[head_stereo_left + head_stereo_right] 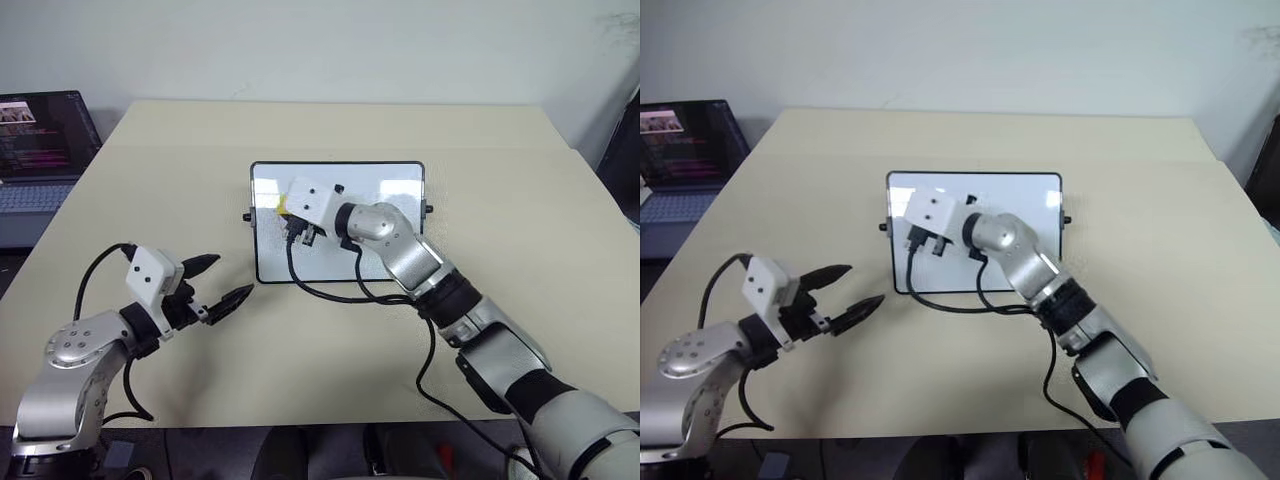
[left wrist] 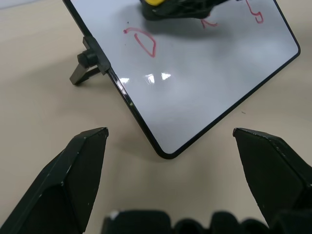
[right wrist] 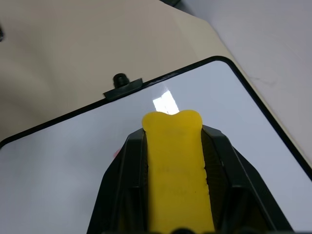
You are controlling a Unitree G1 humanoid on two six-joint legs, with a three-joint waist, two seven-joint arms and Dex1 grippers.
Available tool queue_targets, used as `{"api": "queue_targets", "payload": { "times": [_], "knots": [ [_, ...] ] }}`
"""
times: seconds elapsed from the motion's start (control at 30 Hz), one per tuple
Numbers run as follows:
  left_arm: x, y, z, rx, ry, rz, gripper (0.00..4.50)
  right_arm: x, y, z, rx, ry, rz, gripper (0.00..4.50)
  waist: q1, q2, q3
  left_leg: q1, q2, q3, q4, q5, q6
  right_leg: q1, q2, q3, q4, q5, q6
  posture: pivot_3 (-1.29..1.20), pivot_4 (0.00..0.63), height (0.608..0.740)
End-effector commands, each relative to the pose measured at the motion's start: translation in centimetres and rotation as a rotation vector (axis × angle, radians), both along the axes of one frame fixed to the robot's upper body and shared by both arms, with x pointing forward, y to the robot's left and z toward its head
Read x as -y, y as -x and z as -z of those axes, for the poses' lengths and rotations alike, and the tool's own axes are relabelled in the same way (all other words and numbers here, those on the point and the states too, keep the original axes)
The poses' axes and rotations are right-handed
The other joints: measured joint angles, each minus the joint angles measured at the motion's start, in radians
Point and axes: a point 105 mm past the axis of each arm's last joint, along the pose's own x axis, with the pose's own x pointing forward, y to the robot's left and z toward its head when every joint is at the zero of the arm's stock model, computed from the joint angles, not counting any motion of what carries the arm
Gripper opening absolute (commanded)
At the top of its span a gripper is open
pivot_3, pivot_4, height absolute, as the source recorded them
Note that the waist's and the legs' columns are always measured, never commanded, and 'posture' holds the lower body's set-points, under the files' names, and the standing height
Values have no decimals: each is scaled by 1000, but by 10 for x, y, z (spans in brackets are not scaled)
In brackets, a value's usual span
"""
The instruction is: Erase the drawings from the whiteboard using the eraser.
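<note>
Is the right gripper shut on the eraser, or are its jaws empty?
Shut on it. In the right wrist view the yellow eraser sits clamped between the right gripper's jaws, over the whiteboard.

Even, soft overhead light fills my workspace, the beige table (image 1: 520,230) bright and free of hard shadows. Small white glare patches sit on my whiteboard (image 2: 195,97), where a dark, blurred shadow spreads under my right gripper (image 2: 178,7). Close to my wrist lenses, my own black fingers (image 2: 73,170) lose focus.

A beige table (image 1: 520,230) carries the propped whiteboard (image 1: 390,185).
</note>
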Motion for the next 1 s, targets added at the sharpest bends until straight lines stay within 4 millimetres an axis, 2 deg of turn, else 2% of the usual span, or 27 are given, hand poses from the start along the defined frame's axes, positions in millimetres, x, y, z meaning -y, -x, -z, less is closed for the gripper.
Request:
{"api": "queue_targets", "payload": {
  "times": [0.03, 0.13, 0.23, 0.3, 0.5, 0.57, 0.67, 0.8, 0.87, 1.0],
  "knots": [
    [7, 2, -8, 41, -6, 29, 4500, -5, -3, -6, 37, 12, -19, 1144, 0, 0, 0, 0, 0, 0, 0, 0, 0, 0, 0, 0, 0, 0, 0, 0, 150, 740],
    [8, 2, -8, 43, -3, 35, 4500, -1, -2, 19, -31, 108, -46, 1144, 1, -1, 0, -1, 0, 0, 0, 0, 0, 0, -1, 0, 0, 0, 0, 0, 150, 740],
    [7, 1, -9, 48, -4, 35, 4500, 3, 1, 30, -67, 163, -75, 1144, 0, -1, -1, 0, 0, 0, 0, 0, 0, 0, -1, 0, 0, 0, 0, 0, 150, 740],
    [8, 1, -10, 48, -5, 39, 4500, 3, 0, 25, -43, 151, -70, 1144, 0, -1, -1, 0, 0, 0, 0, 0, 0, 0, -1, -1, 1, 0, 0, 0, 150, 740],
    [10, 2, -10, 44, -6, 55, 4500, -6, -12, -11, 67, 9, -8, 1144, 0, -1, -1, 1, 0, -1, 1, 0, 0, 0, 0, -1, 3, 1, -2, 0, 150, 740],
    [11, 3, -10, 41, -6, 64, 4500, -10, -13, -17, 53, -39, -6, 1144, -1, -1, -1, 1, 0, -1, 1, 0, 0, 0, 0, -1, 3, 1, -2, 0, 150, 740],
    [12, 3, -10, 39, -6, 72, 4500, -14, -13, -6, 4, -8, -22, 1144, 0, -1, -1, 1, 0, 0, 0, 0, 0, 0, 0, -1, 2, 1, -2, 0, 150, 740],
    [12, 3, -9, 39, -8, 73, 4500, -13, -2, 29, -116, 127, -109, 1144, -1, -1, -1, 1, 0, 0, 0, 0, 0, 0, 0, -1, 1, 1, -2, 0, 150, 740],
    [13, 4, -8, 38, -8, 74, 4500, -12, 4, 39, -144, 171, -144, 1144, -1, -1, -1, 1, 0, 0, 0, 0, 0, 0, 0, -1, 2, 1, -2, 0, 150, 740],
    [14, 6, -7, 29, -5, 84, 4500, -15, -3, 19, -62, 95, -100, 1144, -1, -1, -1, 1, 0, -1, 1, 0, 0, 0, -1, -1, 3, 1, -2, 0, 150, 740]
  ]
}}
